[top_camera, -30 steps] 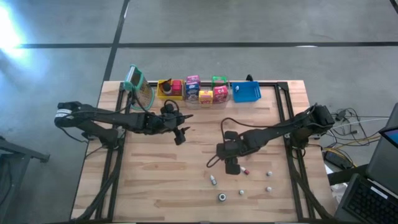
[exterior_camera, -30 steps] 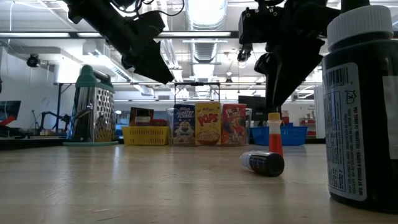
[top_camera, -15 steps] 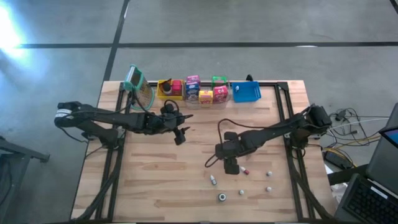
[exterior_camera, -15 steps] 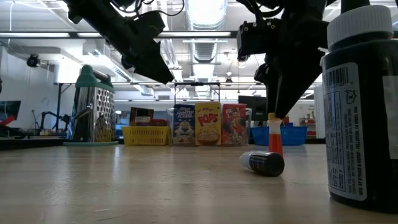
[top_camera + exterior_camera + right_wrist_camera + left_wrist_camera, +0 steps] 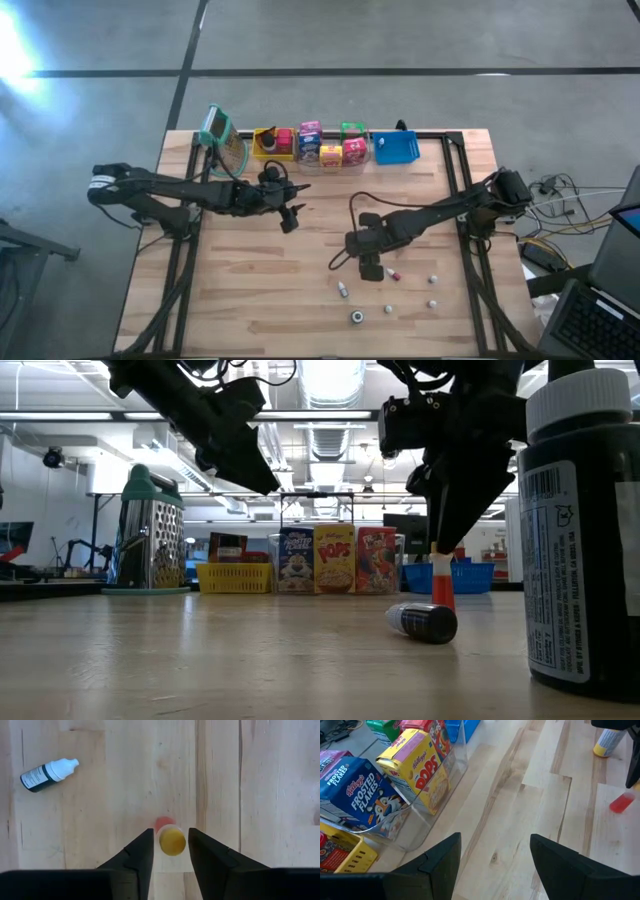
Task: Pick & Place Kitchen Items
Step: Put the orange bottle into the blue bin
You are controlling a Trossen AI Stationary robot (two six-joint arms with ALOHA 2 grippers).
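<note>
A small upright bottle (image 5: 172, 841) with a yellow cap and an orange-red body (image 5: 441, 580) stands on the table right of centre. My right gripper (image 5: 171, 851) points down over it, one finger on either side of the cap with little room left. The fingers hide the cap in the low view. A small dark dropper bottle (image 5: 47, 772) lies on its side nearby (image 5: 425, 622). My left gripper (image 5: 495, 865) hangs open above the table near the bins (image 5: 290, 218), with nothing between its fingers. My right gripper comes from above, pointing steeply down, with its two fingers (image 5: 145, 847) beside the bottle's yellow cap (image 5: 172, 841). I cannot tell whether they touch it. The bottle stands upright with its base on the table.
Along the far edge stand a grater (image 5: 222, 135), a yellow bin (image 5: 272, 143), a clear bin (image 5: 330, 145) with cereal boxes, and a blue bin (image 5: 397, 148). Several tiny items (image 5: 389, 309) lie near the front right. A dark jar with a white cap (image 5: 585, 530) stands near the front edge.
My right gripper has sunk a little onto the upright bottle: the yellow cap, which showed below the fingers in the low view, is now covered by them. The bottle has stayed upright in place.
</note>
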